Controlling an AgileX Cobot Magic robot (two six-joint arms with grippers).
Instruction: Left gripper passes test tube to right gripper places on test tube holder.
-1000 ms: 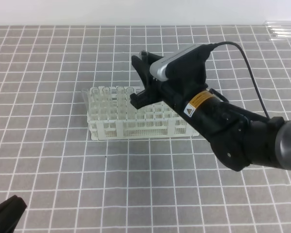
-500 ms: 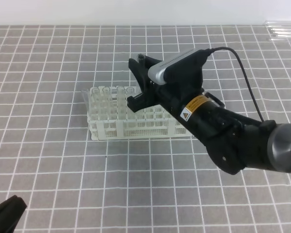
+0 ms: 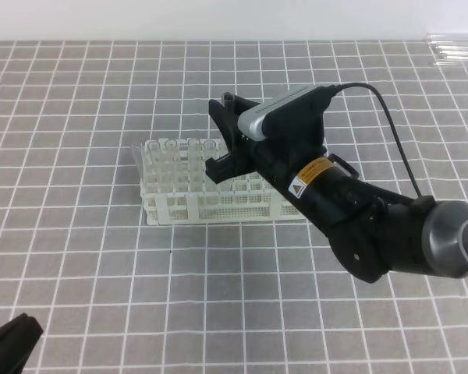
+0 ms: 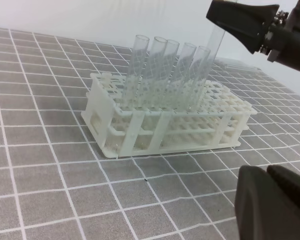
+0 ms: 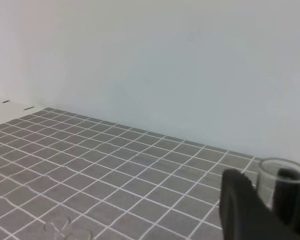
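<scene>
Right gripper point(image 3: 228, 132): jaws pinching the tube point(image 4: 206, 65) near its open top, above the rack point(image 3: 218, 204), toward the tabletop's far edge.
Tube: held slightly tilted; in the left wrist view its lower end is down among the rack's square holes, next to the tubes in the row point(image 4: 165, 70). Whether it has reached the lower tier I cannot tell.
Left gripper point(image 3: 12, 339): parked at the tabletop's near left corner, well apart from the rack; whether its jaws are spread or pressed together I cannot tell.
Stage: handover looks finished; the placing step is in hand.
Risk: the tilt could bind the tube against a hole edge or knock a neighbour, and letting go too high would drop glass onto plastic.
Risk: a sideways pull on release could drag the light rack.
</scene>
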